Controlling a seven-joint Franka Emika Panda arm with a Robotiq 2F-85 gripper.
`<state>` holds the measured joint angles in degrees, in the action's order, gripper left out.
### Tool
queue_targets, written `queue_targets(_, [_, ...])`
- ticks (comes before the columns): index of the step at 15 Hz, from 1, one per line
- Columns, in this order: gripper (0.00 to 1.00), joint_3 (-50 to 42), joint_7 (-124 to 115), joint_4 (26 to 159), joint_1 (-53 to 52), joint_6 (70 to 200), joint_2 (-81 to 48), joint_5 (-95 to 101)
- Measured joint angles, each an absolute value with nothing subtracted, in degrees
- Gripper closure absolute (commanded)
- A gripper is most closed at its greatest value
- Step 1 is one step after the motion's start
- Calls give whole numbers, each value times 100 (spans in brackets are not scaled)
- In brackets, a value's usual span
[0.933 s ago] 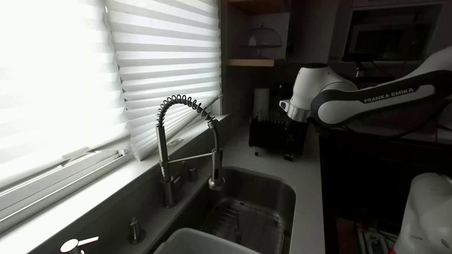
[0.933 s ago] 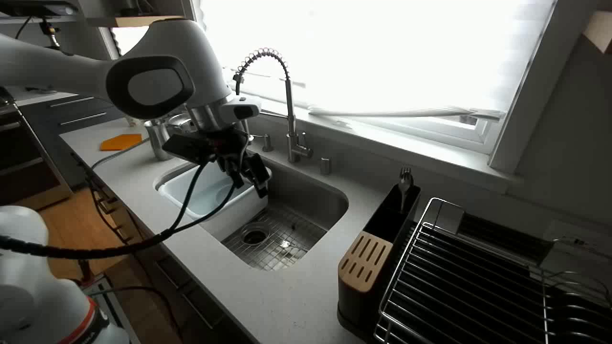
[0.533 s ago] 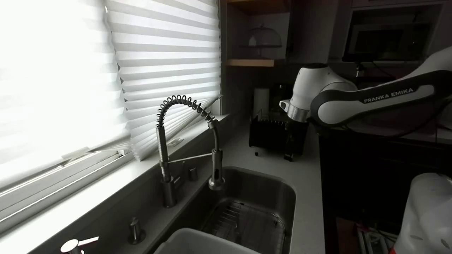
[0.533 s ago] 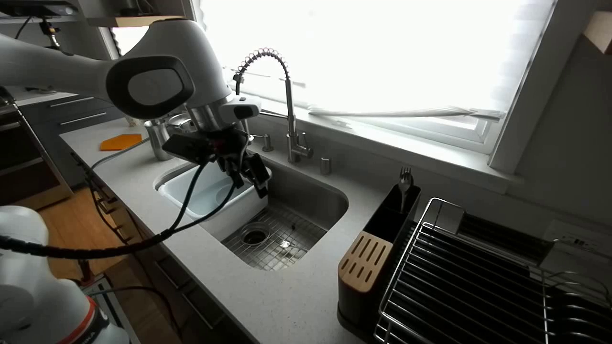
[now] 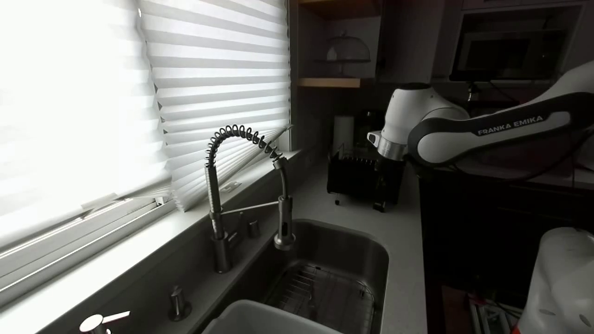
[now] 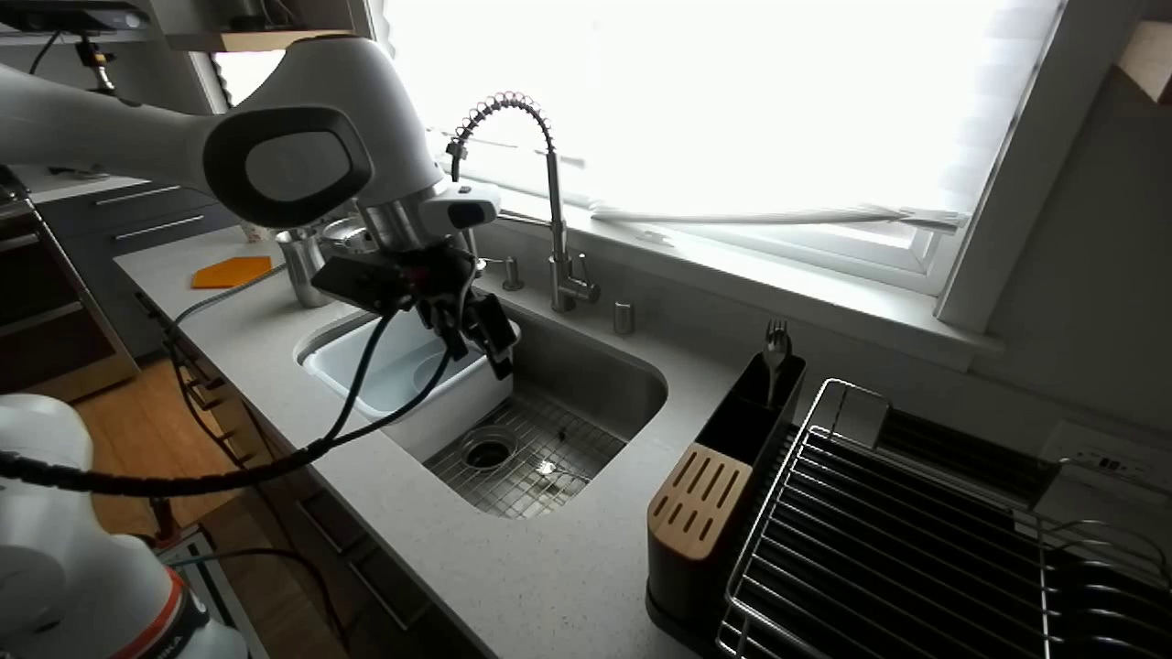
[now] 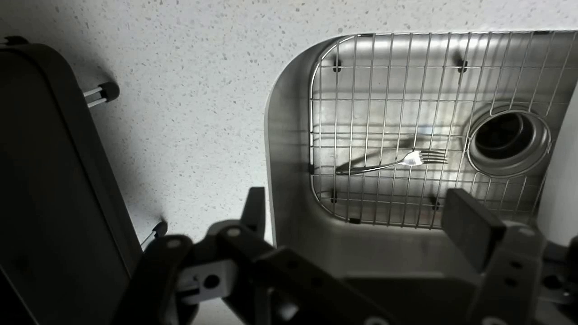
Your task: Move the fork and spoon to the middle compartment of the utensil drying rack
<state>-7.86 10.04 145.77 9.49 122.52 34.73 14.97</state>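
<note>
As seen in an exterior view, the pale worktop (image 6: 568, 567) runs from left to right; the white arm (image 6: 302, 165) reaches over it from the left; the steel sink (image 6: 604, 389) is let into it, a wire grid (image 7: 384, 100) on the sink's floor; a metal dish rack (image 6: 916, 513) stands on the right; the coiled-spring faucet (image 6: 555, 201) rises on the far side; a white tub (image 6: 467, 412) sits in the left part of the sink; between the sink and the dish rack, just beside the latter, stands the utensil drying rack (image 6: 673, 577), black and boxy, its long axis running near to far.

The black tool (image 7: 359, 212) hangs over the sink, its jaws wide apart, and is well apart from the fork (image 7: 404, 161) below; a slotted wooden top (image 6: 700, 499) covers the near end of the utensil drying rack, with an open part beyond it; toward that rack's far end stands an upright fork (image 6: 775, 352), its long axis near vertical and its tines pointing up; which compartment takes its handle, I cannot tell.

The fork lies in the sink, resting on the wire grid; its long axis runs left to right, at a slight slant to the wires; its tines point left, toward the drain (image 7: 503, 135), and stop short of it; its handle end points right, toward the utensil drying rack; in the wrist view the same lie reads reversed, tines to the right.
</note>
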Motion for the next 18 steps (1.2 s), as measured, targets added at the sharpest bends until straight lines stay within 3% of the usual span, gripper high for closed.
queue_targets(18, [0, -897, -3626, 11429, 1889, 14193, 284, 2190])
